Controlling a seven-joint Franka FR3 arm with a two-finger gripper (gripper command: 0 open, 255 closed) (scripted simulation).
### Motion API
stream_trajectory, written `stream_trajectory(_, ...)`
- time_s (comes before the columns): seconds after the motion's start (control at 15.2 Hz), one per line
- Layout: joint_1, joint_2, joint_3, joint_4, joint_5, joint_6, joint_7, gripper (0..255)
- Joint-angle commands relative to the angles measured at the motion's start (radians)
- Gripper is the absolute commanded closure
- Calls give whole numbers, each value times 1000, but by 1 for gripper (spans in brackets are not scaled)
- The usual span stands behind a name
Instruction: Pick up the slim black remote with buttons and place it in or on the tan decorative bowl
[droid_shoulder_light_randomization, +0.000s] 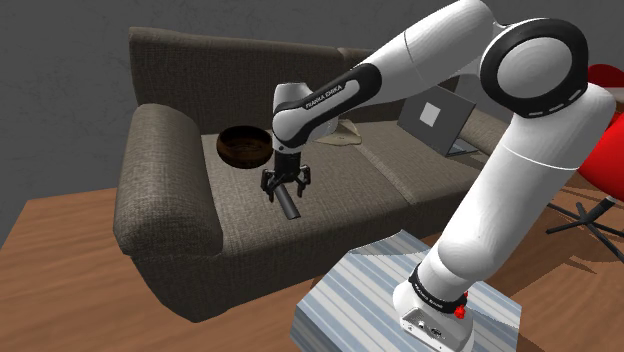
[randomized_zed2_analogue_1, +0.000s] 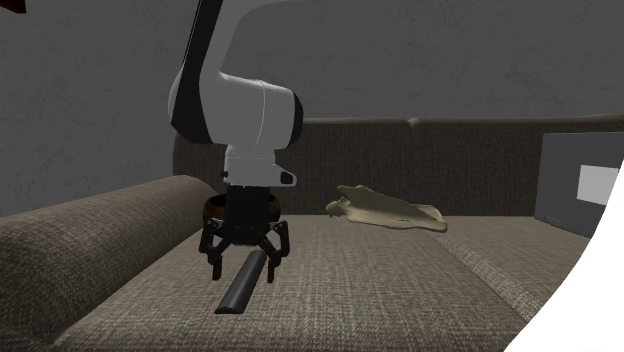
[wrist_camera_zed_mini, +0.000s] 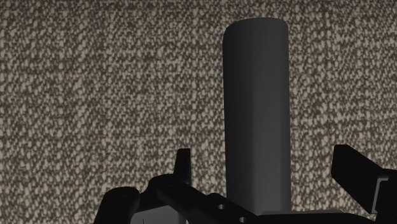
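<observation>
Past the stand (droid_shoulder_light_randomization: 370, 290), the hand (droid_shoulder_light_randomization: 285, 190) is held spread over the sofa (droid_shoulder_light_randomization: 340, 200) seat, one end of the dark remote (droid_shoulder_light_randomization: 289, 205) lying there being straddled but untouched, and the brown bowl (droid_shoulder_light_randomization: 245, 147) is set farther back.

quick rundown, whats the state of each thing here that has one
gripper: open, fingers either side of the remote, not touching it
dark grey remote: lying on the sofa seat, not gripped
dark brown bowl: upright, empty, on the seat
laptop: lid open, on the seat
tan decorative bowl: lying on the seat
</observation>
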Motion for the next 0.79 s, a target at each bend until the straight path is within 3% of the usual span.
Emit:
stream_trajectory(0.0,0,0,0,0,0,1,0,0)
stream_trajectory(0.13,0,0,0,0,0,1,0,0)
stream_trajectory(0.2,0,0,0,0,0,1,0,255)
stream_trajectory(0.73,1,4,1,0,-1,5,2,255)
